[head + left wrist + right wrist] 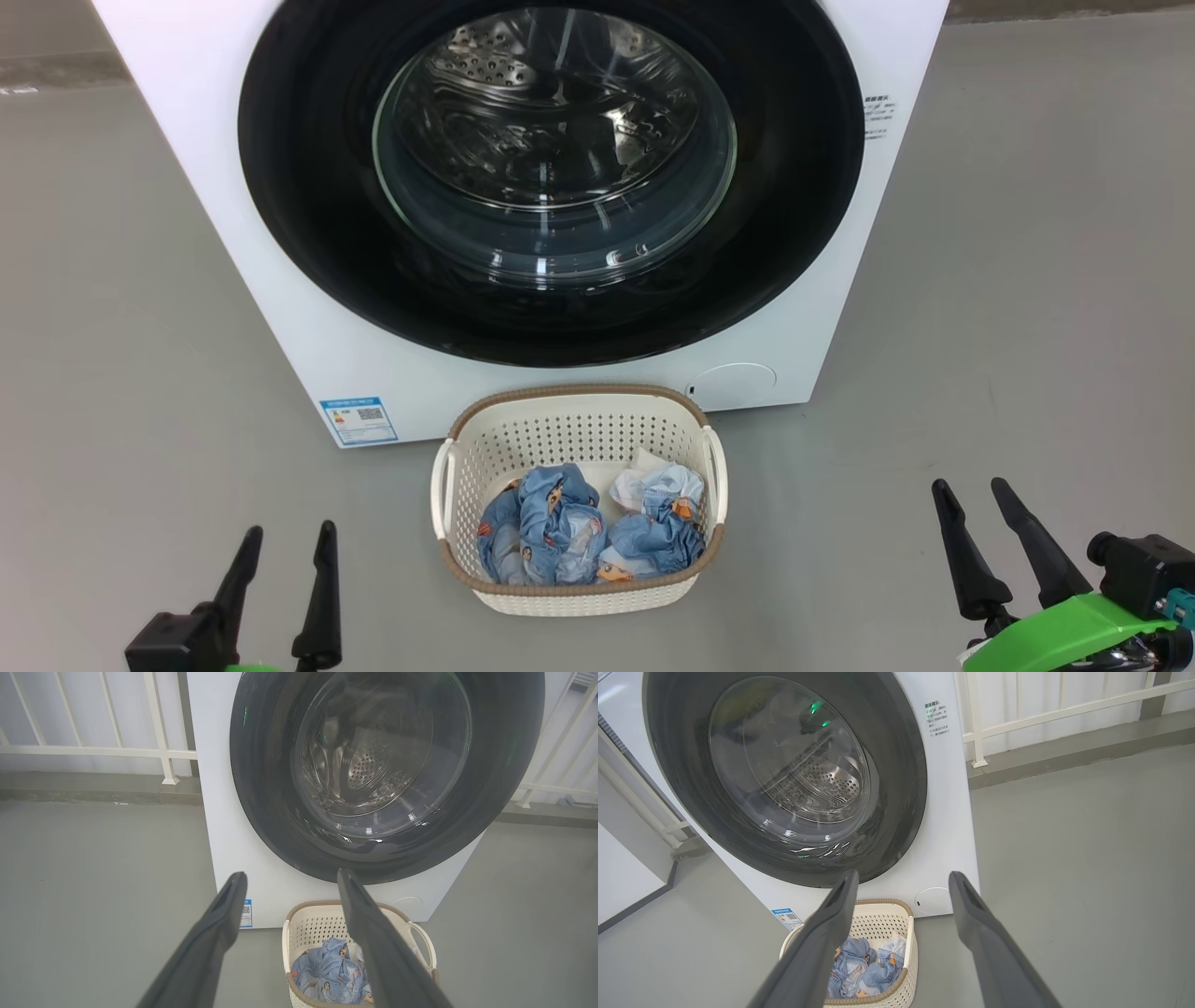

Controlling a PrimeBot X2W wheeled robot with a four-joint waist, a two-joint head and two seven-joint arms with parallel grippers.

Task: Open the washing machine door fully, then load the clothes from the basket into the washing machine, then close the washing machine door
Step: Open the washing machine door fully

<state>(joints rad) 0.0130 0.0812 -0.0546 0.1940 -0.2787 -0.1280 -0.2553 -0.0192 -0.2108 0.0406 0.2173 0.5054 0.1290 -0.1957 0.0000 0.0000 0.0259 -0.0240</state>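
Observation:
The white washing machine [280, 308] stands ahead with its round black-rimmed door [308, 233] shut flat against the front; the steel drum shows through the glass. On the floor right before it sits the cream basket [579, 434] holding blue printed and white clothes [560, 532]. My left gripper [288, 534] is open at the lower left, well left of the basket. My right gripper [971, 485] is open at the lower right, off to the basket's right. In the left wrist view the door [261, 812] and basket [308, 917] lie beyond the open gripper [292, 875]; the right wrist view shows the door [901, 788], basket [878, 914] and gripper [903, 875].
Grey floor [1027, 327] spreads on both sides of the machine. A white railing [93, 751] on a low kerb runs behind it. A blue label [359, 420] and a round service flap [738, 385] mark the machine's lower front.

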